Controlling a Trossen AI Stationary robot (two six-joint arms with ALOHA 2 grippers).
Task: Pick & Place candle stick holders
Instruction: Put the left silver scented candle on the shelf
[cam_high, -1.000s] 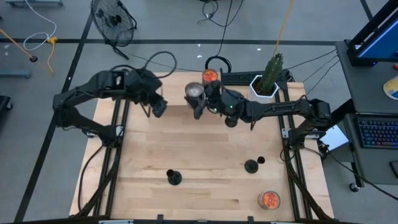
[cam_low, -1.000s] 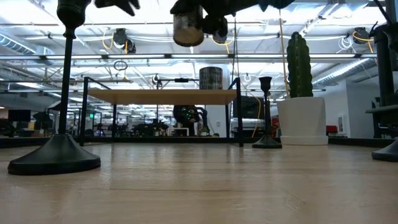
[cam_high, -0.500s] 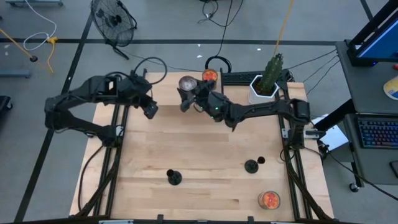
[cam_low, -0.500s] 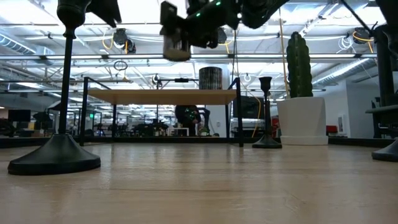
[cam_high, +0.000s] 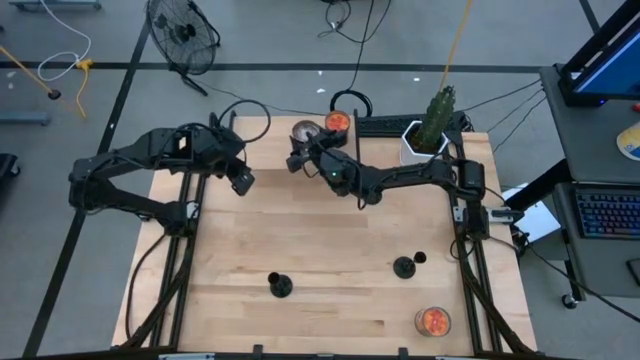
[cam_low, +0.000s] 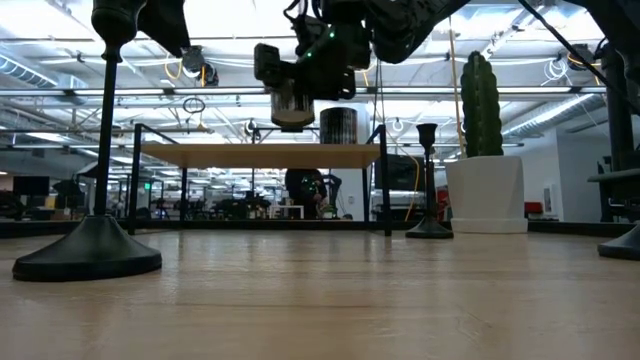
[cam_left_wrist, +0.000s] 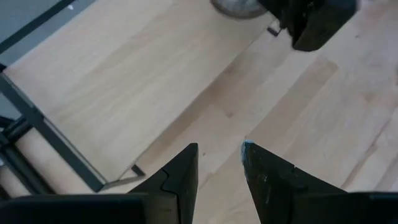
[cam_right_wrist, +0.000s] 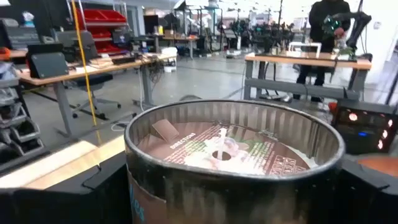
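My right gripper's (cam_high: 300, 157) fingers (cam_right_wrist: 112, 180) are clamped on either side of a grey-filled glass jar (cam_right_wrist: 233, 155), which I am holding in the air near the tabletop's (cam_high: 320, 260) far edge, just beside an orange jar (cam_high: 338, 122) standing there. That arm stretches from its mount on the right side across to the far middle, forearm close to level. My left gripper (cam_left_wrist: 217, 168) hangs above the far left part of the tabletop, its fingers a narrow gap apart and holding nothing, pointing down at bare wood.

Two candle stick holders are well clear of both arms: one (cam_high: 279, 286) near the front left, one (cam_high: 404, 266) front right, with a third farther back, under my right arm. A second orange jar (cam_high: 432, 321) sits at the front right corner. A potted cactus (cam_high: 432, 125) stands at the far right edge. The middle of the tabletop lies open.
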